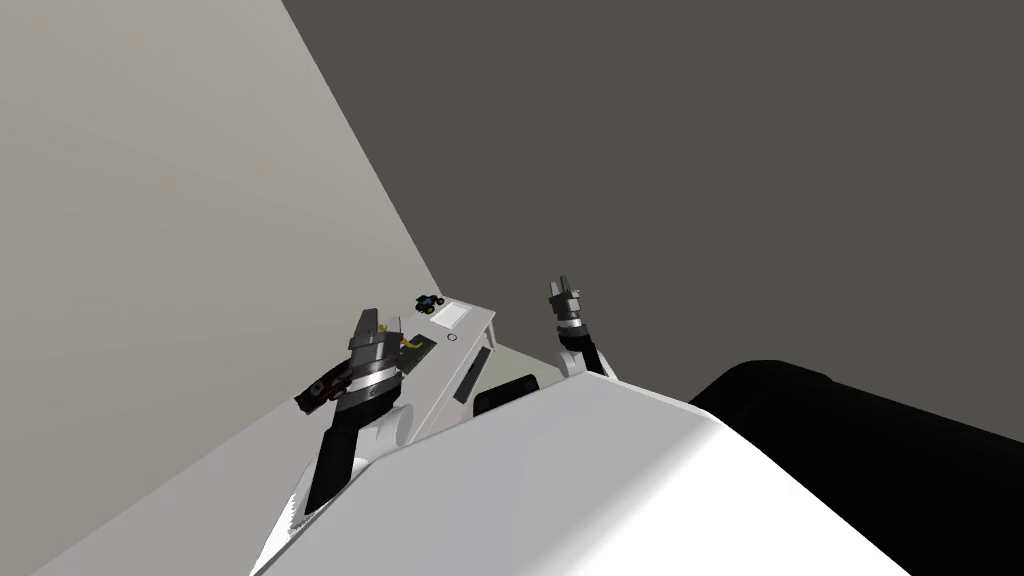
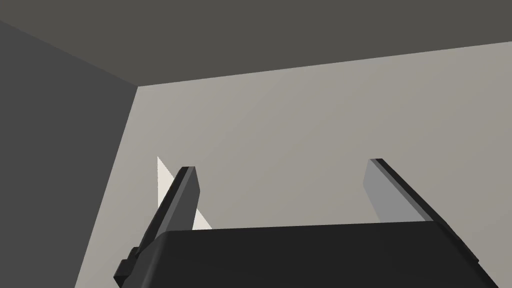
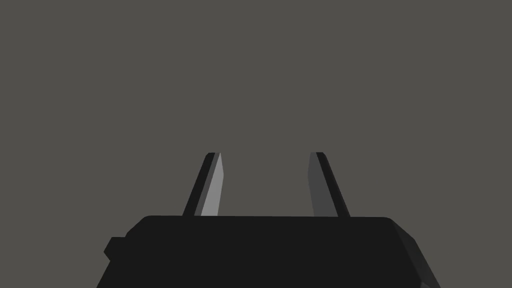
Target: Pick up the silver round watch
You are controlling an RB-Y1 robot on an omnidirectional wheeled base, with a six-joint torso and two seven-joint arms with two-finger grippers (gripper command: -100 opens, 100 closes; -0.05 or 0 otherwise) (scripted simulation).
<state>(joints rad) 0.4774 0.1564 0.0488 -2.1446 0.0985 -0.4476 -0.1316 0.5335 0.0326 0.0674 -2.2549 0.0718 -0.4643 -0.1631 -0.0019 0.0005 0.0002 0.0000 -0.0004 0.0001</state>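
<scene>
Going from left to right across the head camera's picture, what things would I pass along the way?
Dark red and black object → left gripper → small blue toy vehicle → tiny ring, possibly the watch → right gripper → black area.

**Tabletop** [image 1: 476,324]: plain white, smooth, matt, with no grain or weave, so the material cannot be told.
**Left fingers** [image 2: 387,195]: smooth light grey blades with a flat matt finish. The dark box they sit on has a faint soft sheen along its rim.
**Right fingers** [image 3: 212,195]: the same smooth grey, with dark edges.
**Pale wall** [image 1: 150,200] and **dark grey wall** [image 1: 700,150]: even, matt, untextured.
</scene>
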